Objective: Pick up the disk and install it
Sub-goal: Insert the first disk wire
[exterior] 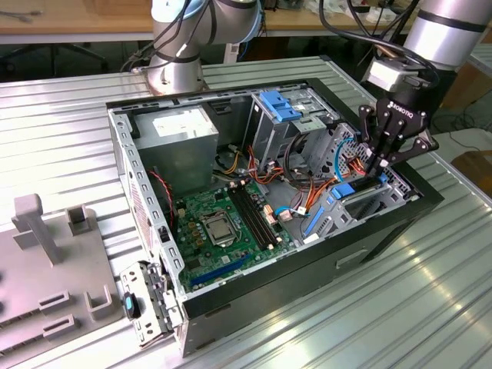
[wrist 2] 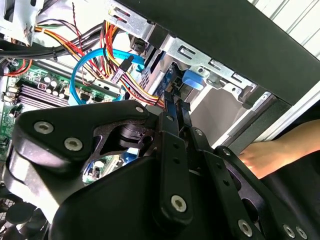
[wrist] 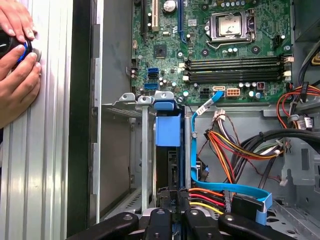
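Note:
The disk (wrist: 167,131) stands on edge in the metal drive bay (wrist: 125,105) at the front corner of the open computer case. Its blue plastic rail end is visible, with the dark body behind it. In the exterior view the disk (exterior: 344,189) sits low in the bay on the exterior view's right. My gripper (exterior: 378,171) reaches down onto it from above. In both wrist views the black fingers (wrist 2: 172,150) lie close together, and my gripper (wrist: 173,200) pinches the disk's thin edge. The blue rail end (wrist 2: 194,80) shows just beyond the fingertips.
Red, yellow and orange power cables (wrist: 220,145) and a blue data cable (wrist: 230,189) run beside the bay. The motherboard (exterior: 223,219) and grey power-supply box (exterior: 181,134) fill the case. A person's hands (wrist: 17,60) rest outside the case wall. A grey fixture plate (exterior: 46,269) lies on the exterior view's left.

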`<state>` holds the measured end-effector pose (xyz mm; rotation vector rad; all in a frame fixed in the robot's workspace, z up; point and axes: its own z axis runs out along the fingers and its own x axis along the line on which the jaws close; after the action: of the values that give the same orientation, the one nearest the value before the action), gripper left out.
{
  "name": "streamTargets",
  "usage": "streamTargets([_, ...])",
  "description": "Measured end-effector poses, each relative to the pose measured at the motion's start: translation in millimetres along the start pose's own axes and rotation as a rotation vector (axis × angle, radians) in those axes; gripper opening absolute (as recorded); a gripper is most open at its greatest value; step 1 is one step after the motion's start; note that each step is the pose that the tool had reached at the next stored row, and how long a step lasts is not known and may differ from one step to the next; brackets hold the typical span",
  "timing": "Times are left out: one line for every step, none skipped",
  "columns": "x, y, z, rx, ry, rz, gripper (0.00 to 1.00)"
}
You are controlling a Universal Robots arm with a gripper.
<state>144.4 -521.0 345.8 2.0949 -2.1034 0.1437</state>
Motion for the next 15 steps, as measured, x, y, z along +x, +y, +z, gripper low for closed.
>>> streamTargets([0.0,0.1,0.0,0.0,0.0,0.0,0.16])
streamTargets([0.0,0.2,0.1,0.0,0.0,0.0,0.16])
streamTargets([0.0,0.3,0.1,0.0,0.0,0.0,0.16])
streamTargets([-0.1,0.4,0.2,0.0,0.0,0.0,0.16])
streamTargets([-0.2,0.5,0.2,-0.0001,0.0,0.0,0.16])
streamTargets([-0.5,0.5,0.2,-0.0001,0.0,0.001,0.16])
streamTargets([-0.7,0.6,0.1,-0.0001,0.0,0.001,0.16])
streamTargets([-0.9,0.6,0.2,-0.0002,-0.0001,0.001,0.16])
streamTargets([-1.0,0.7,0.2,-0.0003,-0.0001,0.002,0.16])
streamTargets([-1.0,0.7,0.3,-0.0003,-0.0003,0.002,0.16])
streamTargets([-1.0,0.7,0.3,-0.0003,-0.0012,0.002,0.16])
streamTargets([-1.1,0.7,0.2,-0.0003,-0.0034,0.001,0.16])
streamTargets([-1.0,0.8,0.2,-0.0003,-0.0051,0.001,0.16])
streamTargets([-1.0,0.8,0.1,-0.0003,-0.0075,0.001,0.16])
streamTargets([-0.9,0.8,0.3,-0.0003,-0.013,0.001,0.16])
